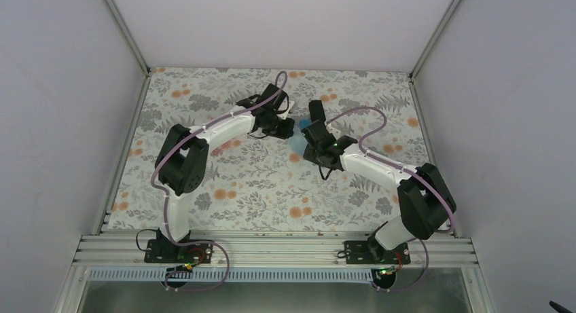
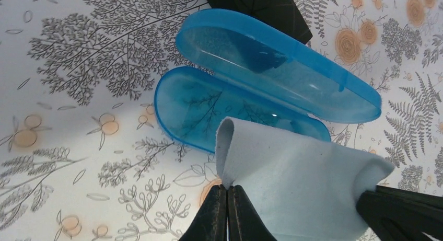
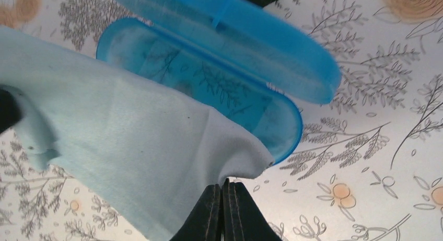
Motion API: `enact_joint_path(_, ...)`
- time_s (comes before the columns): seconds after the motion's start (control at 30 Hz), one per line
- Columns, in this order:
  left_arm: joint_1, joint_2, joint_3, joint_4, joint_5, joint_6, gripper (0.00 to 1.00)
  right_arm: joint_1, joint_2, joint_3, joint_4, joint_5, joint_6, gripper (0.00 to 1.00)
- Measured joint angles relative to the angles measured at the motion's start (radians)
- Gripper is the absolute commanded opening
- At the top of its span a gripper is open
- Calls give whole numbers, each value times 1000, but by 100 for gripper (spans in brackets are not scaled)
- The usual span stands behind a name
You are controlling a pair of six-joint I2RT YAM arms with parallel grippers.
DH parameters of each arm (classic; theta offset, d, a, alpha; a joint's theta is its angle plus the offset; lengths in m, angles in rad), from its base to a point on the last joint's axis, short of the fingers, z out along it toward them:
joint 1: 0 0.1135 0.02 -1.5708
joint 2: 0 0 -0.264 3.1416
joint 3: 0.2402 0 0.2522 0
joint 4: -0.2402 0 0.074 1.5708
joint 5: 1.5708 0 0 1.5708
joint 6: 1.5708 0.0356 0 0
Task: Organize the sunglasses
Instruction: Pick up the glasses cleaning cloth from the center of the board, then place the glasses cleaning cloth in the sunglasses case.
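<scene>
Both tools are pinched tight! The left tool (image 2: 228, 191) is clamped shut on one edge of the light blue cloth (image 2: 303, 183), and the right tool (image 3: 223, 191) is clamped shut on the opposite corner. The cloth hangs between them, draped over the near rim of the open blue case (image 2: 209, 110).

And the sunglasses? Partly in view, on the table by the left arm. Nothing pink shows in the uncovered part of the case, or on the counter (image 2: 68, 147) beside the case.

Now the risks, as I judge them:
- Pull apart too hard and the cloth slips from one pinch.
- Lower it bunched and it spills over the case rim, so the lid won't close.
- Drag it sideways and that light case could skid or tip.
</scene>
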Motion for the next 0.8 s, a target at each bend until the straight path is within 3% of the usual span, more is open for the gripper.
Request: enact_joint_path(0.8, 37, 275, 342, -139, 73, 113, 2, -60, 117, 61, 21, 17, 16, 4)
